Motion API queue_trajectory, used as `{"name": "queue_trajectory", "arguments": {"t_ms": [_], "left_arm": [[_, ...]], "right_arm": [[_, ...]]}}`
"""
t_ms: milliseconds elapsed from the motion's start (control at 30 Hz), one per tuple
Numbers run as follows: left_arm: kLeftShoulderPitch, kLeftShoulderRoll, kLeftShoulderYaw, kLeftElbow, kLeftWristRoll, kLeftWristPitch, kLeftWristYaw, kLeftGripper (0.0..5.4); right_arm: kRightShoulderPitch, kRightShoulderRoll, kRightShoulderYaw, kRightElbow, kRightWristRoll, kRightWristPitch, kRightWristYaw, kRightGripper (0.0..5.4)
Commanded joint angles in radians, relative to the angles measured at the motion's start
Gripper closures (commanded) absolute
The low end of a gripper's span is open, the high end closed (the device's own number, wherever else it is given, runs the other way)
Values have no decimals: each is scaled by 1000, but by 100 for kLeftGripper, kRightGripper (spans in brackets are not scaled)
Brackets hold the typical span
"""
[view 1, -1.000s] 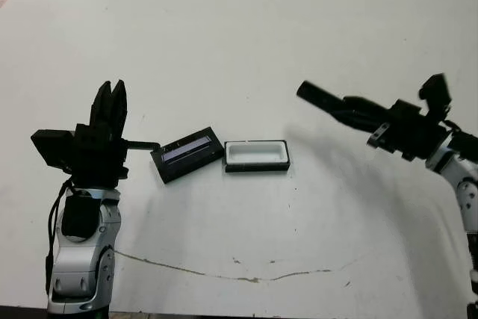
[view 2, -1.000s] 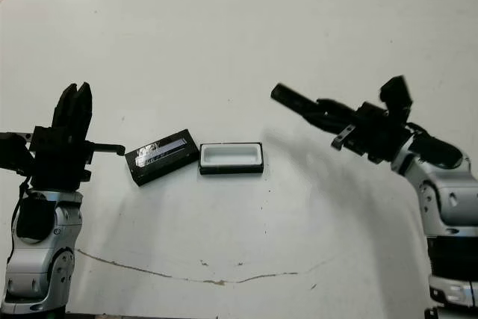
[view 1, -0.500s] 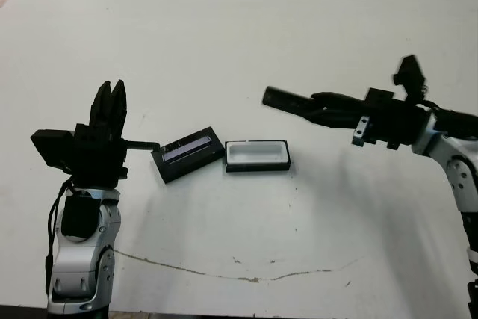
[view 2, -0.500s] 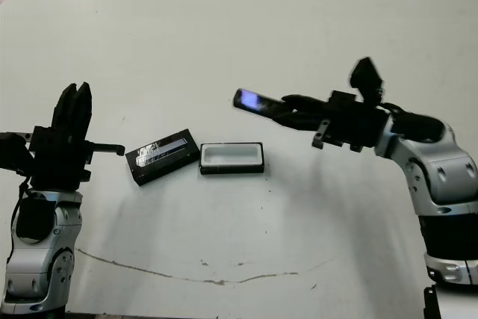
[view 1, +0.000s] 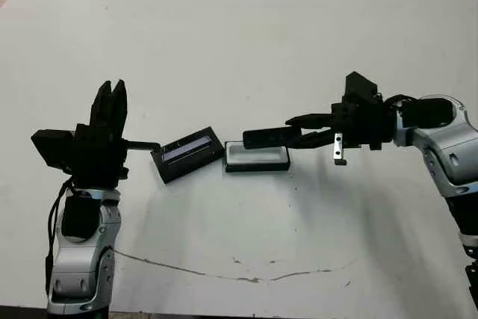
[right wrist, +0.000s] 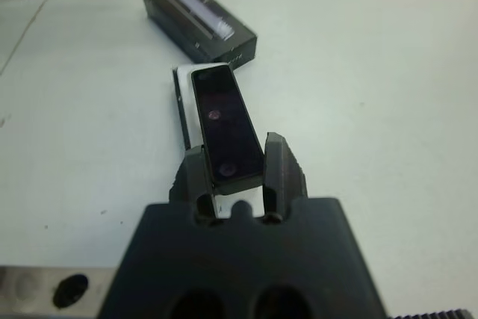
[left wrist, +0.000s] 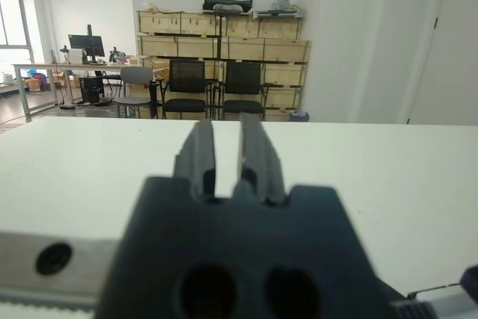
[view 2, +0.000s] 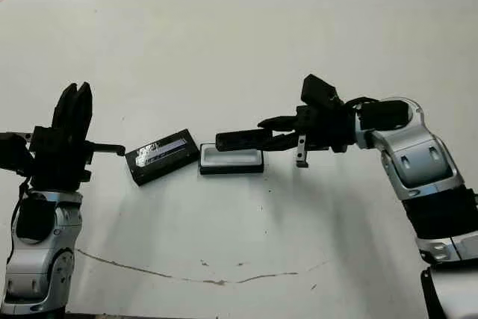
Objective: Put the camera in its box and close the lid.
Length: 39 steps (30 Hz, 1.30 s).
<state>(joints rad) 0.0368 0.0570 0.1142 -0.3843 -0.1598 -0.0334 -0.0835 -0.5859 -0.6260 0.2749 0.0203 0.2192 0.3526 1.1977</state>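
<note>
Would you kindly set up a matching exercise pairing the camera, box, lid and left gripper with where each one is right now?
Things:
1. slim black bar camera
2. shallow black box with white lining
3. black lid with a pale stripe
4. left gripper

Places:
A. on the table, left of the box
B. raised, holding nothing
C. clamped in the right gripper, above the box
D. on the table, under the camera

Pairs: 1-C, 2-D, 3-A, 4-B
</note>
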Motion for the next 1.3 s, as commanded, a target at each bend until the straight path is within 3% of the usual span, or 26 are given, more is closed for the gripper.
{"name": "queue_trajectory", "arguments": {"t_ms": [33, 700, 967, 1167, 1300], "left_arm": [[20, 0, -4, 2, -1, 9, 0, 540], [26, -4, -13, 10, 7, -6, 3, 540], [32, -4, -17, 9, 16, -11, 7, 540], [37, -12, -24, 5, 24, -7, 17, 540], [40, -12, -26, 9, 39, -18, 19, 540]], "right_arm": [[-13, -11, 16, 12, -25, -6, 14, 540], [-36, 7, 77, 23, -92, 14, 32, 540], [-38, 34, 106, 10, -114, -19, 28, 540], [-52, 64, 114, -1, -73, 85, 55, 540], [-58, 83, 126, -5, -67, 105, 50, 540]]}}
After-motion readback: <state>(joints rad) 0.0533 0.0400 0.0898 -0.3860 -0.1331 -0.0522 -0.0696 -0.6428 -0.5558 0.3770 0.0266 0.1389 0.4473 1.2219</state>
